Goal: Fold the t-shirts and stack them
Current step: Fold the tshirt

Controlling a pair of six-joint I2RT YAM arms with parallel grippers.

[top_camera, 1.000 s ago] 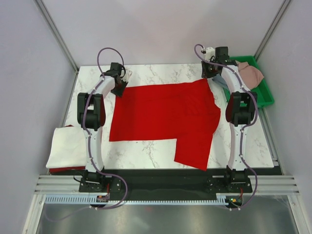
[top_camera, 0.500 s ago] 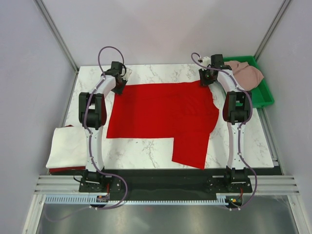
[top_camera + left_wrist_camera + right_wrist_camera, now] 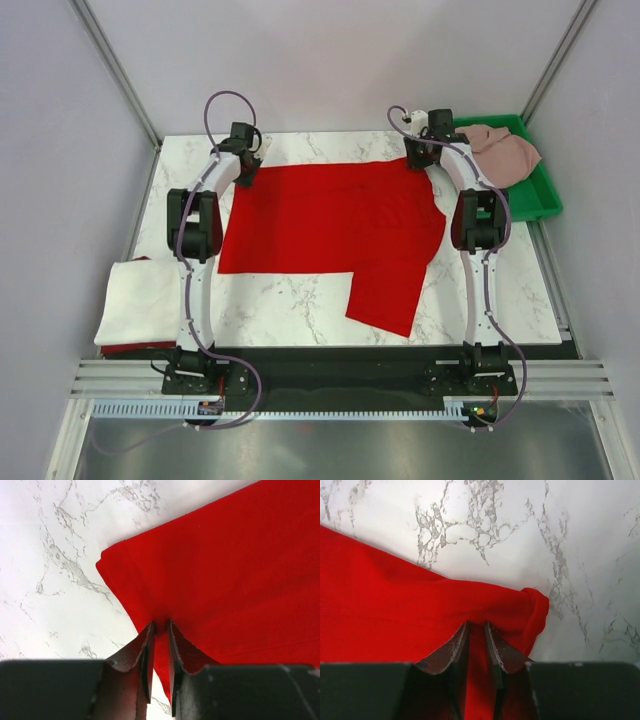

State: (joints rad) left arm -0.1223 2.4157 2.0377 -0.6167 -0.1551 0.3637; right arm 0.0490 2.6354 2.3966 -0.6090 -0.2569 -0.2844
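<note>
The white marble table [image 3: 290,315] carries the large bright red cloth t-shirt [image 3: 330,215], spread flat. The left fingers [image 3: 136,652] and right fingers [image 3: 445,655] each press, slightly open, near a far corner, probably to tension the cloth for folding.

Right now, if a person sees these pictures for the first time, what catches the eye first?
The big red t-shirt, spread across the middle of the marble table. The left claw and the right claw each press, slightly open, near one of its far corners. A pale pink shirt lies on the green tray at the far right.
</note>
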